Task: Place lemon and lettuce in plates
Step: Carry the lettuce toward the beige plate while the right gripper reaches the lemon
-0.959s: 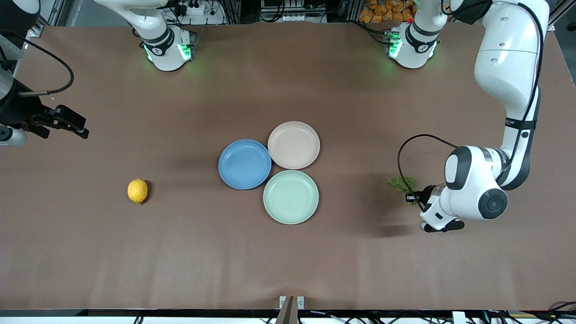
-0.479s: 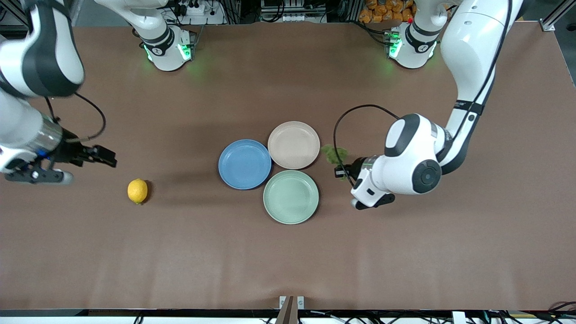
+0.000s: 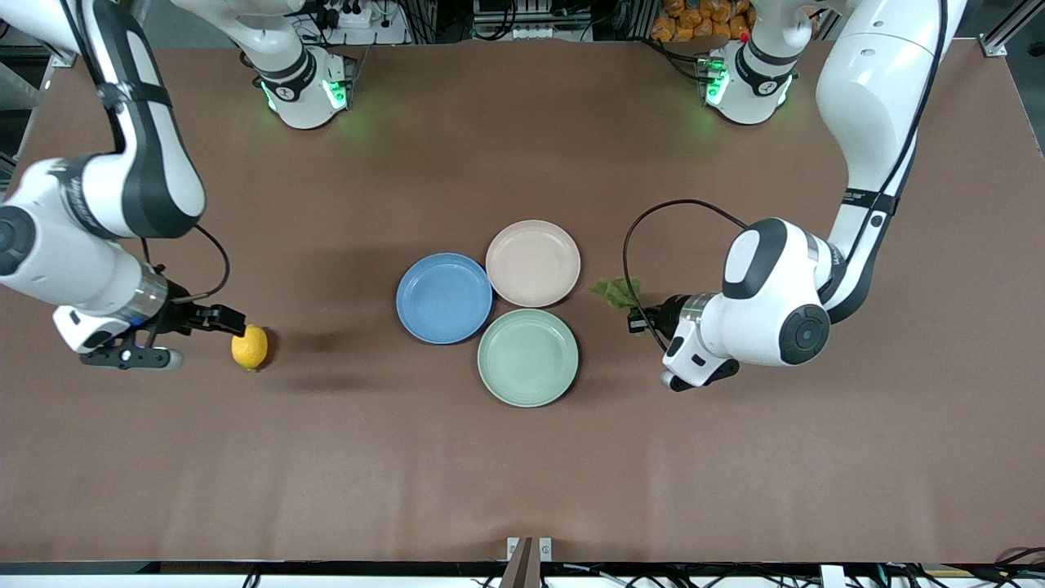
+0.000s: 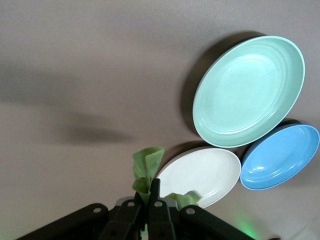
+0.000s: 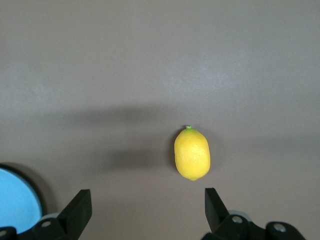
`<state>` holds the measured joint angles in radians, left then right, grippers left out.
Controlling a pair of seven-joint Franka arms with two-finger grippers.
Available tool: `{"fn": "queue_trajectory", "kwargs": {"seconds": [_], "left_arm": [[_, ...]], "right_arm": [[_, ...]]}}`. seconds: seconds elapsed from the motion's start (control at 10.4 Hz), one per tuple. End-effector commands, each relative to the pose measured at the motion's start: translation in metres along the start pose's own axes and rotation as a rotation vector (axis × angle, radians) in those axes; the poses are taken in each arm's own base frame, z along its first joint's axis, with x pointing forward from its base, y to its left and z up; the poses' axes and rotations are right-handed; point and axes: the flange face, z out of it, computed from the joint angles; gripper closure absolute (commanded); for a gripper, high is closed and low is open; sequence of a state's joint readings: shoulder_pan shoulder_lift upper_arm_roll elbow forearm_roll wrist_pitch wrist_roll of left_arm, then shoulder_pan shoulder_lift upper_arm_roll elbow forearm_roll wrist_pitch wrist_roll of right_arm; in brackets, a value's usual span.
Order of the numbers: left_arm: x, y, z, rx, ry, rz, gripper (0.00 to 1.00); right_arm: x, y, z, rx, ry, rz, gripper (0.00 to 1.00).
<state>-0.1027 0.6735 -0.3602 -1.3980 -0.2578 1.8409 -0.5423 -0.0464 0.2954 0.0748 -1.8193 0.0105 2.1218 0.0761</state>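
The yellow lemon (image 3: 249,347) lies on the table toward the right arm's end; it also shows in the right wrist view (image 5: 192,154). My right gripper (image 3: 231,321) is open and empty, still high above the lemon (image 5: 147,207). My left gripper (image 3: 642,318) is shut on the green lettuce leaf (image 3: 618,291), holding it above the table beside the beige-pink plate (image 3: 533,263). The blue plate (image 3: 444,297) touches the beige-pink one. In the left wrist view the lettuce (image 4: 147,164) sticks out between the shut fingers (image 4: 150,189), beside the beige-pink plate (image 4: 207,172) and the blue plate (image 4: 280,157).
A pale mint-green plate (image 3: 527,357) sits against the other two, nearer the front camera, and shows in the left wrist view (image 4: 249,91). All three plates hold nothing. The blue plate's edge shows in the right wrist view (image 5: 15,205).
My right arm swung in and brought its open gripper down toward the lemon, still well above it. My left gripper carried the lettuce close to the beige-pink plate, then drew slightly back toward the left arm's end.
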Motion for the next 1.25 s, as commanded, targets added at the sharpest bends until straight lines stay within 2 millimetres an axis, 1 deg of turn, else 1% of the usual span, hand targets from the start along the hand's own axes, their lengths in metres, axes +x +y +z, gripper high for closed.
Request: {"fn": "queue_trajectory", "kwargs": {"seconds": [0.0,0.1,0.29,0.38,0.48,0.58,0.67,0.86,0.96,1.05,1.15], "left_arm": [[-0.012,0.011,0.001,-0.011,-0.020,-0.003,1.00],[-0.018,0.018,0.006,-0.006,-0.026,-0.031,1.00],[-0.044,0.053,0.028,0.014,-0.039,-0.023,1.00],[-0.056,0.067,0.039,0.029,-0.043,-0.045,1.00],[-0.064,0.079,0.049,0.031,-0.028,-0.066,1.00],[-0.084,0.098,0.075,0.050,-0.025,-0.075,1.00],[-0.096,0.110,0.095,0.094,0.003,-0.071,1.00],[-0.092,0.106,0.117,0.129,0.025,-0.082,1.00],[-0.096,0.106,0.132,0.146,0.026,-0.082,1.00],[-0.095,0.101,0.144,0.180,0.040,-0.093,1.00],[-0.095,0.100,0.149,0.192,0.044,-0.111,1.00]], "right_arm": [[0.002,0.002,0.017,-0.013,0.010,-0.006,0.00],[0.004,0.002,0.028,-0.013,0.005,-0.006,0.00],[0.005,0.003,0.040,-0.013,-0.001,-0.007,0.00],[0.006,0.003,0.044,-0.024,0.001,-0.016,0.00],[0.004,0.007,0.056,-0.059,-0.002,-0.040,0.00],[-0.001,0.012,0.069,-0.084,0.024,-0.060,0.00],[-0.002,0.021,0.084,-0.089,0.039,-0.060,0.00],[-0.002,0.022,0.107,-0.087,0.038,-0.067,0.00],[-0.004,0.025,0.122,-0.096,0.040,-0.079,0.00],[-0.006,0.031,0.136,-0.099,0.060,-0.085,0.00],[-0.009,0.035,0.147,-0.103,0.074,-0.094,0.00]]}}
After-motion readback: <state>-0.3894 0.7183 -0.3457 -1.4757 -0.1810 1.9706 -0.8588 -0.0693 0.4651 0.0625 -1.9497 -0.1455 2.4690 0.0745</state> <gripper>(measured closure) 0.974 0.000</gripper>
